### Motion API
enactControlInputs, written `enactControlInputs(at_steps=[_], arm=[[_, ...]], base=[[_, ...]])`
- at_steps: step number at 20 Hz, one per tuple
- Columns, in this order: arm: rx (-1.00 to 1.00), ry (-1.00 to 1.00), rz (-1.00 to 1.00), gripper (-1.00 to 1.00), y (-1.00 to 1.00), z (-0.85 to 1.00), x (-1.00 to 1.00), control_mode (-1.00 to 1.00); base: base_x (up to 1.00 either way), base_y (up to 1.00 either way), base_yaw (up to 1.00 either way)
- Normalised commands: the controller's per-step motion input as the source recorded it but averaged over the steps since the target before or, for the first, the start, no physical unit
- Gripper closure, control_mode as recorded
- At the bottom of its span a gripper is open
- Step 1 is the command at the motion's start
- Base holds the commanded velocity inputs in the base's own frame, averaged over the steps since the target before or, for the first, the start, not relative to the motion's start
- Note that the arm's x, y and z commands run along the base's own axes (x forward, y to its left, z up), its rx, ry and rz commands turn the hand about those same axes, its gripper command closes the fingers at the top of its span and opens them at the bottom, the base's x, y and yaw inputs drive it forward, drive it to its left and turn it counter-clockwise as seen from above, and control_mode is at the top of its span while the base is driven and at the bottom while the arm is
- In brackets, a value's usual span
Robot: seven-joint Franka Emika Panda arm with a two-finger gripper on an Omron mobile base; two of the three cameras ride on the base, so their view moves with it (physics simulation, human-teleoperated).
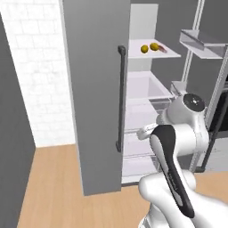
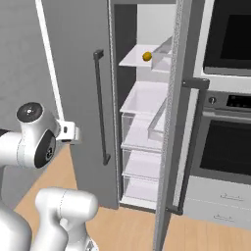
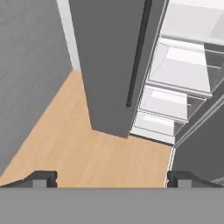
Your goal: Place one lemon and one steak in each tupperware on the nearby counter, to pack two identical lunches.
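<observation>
two small yellow oval lemons [image 1: 149, 47] and a red-brown steak [image 1: 162, 49] sit near the front edge of the white upper fridge shelf [image 1: 171, 54], unpicked. the end effector [image 3: 111, 178] hangs empty, tips wide apart. all packing remains, i judge.

Fridge standing open beside the oven

Two lemons sit on the top shelf [image 2: 137, 61] of the open fridge [image 2: 142, 122], with bare white shelves and clear drawers below. The grey door [image 2: 78, 98] with its dark handle [image 2: 101, 108] stands left; a built-in oven [image 2: 225, 147] is at right, above the wooden floor [image 2: 127, 228].
</observation>
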Motion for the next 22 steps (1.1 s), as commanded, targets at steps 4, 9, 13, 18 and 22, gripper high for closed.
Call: enactControlInputs(at_steps=[4,9,13,18,22], arm=[[0.00,0.00,0.00,-1.00,0.00,0.00,0.00,1.00],[0.00,0.00,0.00,-1.00,0.00,0.00,0.00,1.00],[0.00,0.00,0.00,-1.00,0.00,0.00,0.00,1.00],[0.00,0.00,0.00,-1.00,0.00,0.00,0.00,1.00],[0.00,0.00,0.00,-1.00,0.00,0.00,0.00,1.00]], base=[[0.30,0.30,-0.44],[0.48,-0.01,-0.06],[0.73,-0.28,-0.26],[0.57,-0.30,-0.28],[0.80,0.00,-0.09]])
